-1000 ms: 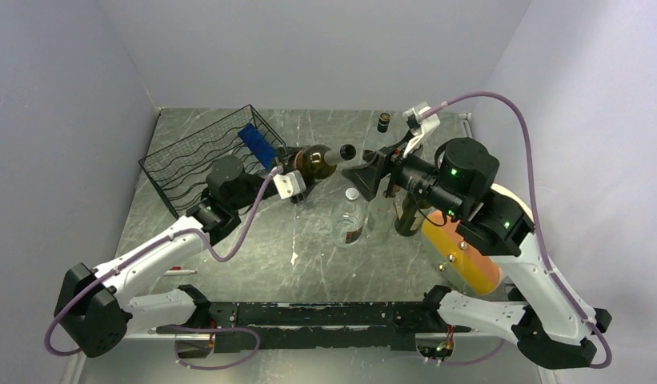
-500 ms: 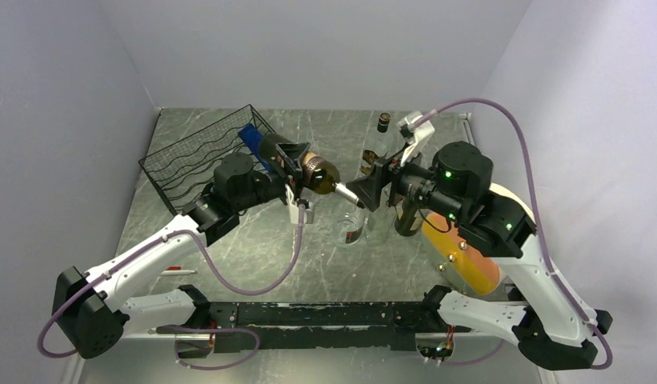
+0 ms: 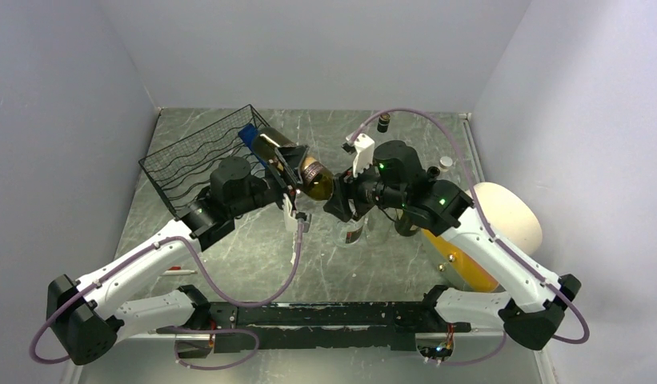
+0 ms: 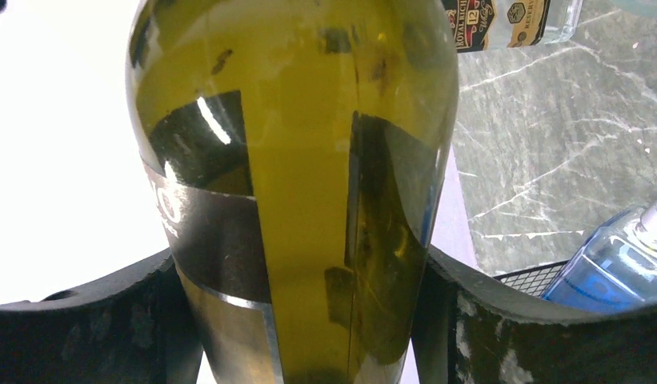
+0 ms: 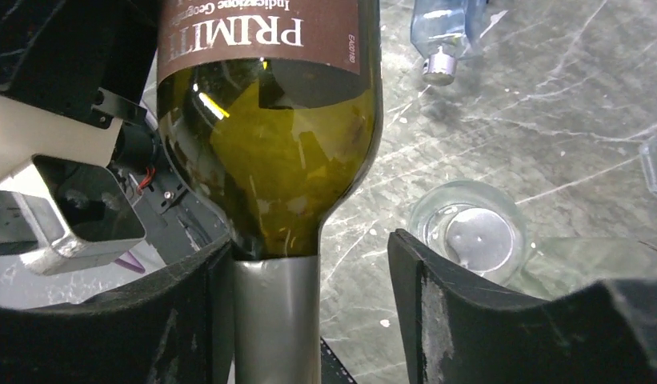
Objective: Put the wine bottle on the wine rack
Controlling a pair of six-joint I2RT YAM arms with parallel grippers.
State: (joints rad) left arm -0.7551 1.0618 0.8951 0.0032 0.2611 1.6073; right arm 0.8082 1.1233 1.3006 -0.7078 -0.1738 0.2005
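Wine bottle (image 3: 313, 178) is clamped by its body in the left gripper (image 3: 290, 165), mid-frame beside the wine rack (image 3: 189, 164). Right gripper (image 5: 309, 244) straddles its neck, unclenched; clear bottle (image 5: 469, 236) nearby

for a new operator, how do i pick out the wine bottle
Start at the black wine rack, back left on the table. At its right corner the left gripper holds the wine bottle sideways in the air. It alone is lifted, olive-green with a silver-foiled neck.

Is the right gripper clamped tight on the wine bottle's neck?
No, the right gripper straddles the wine bottle neck, one finger clear of it.
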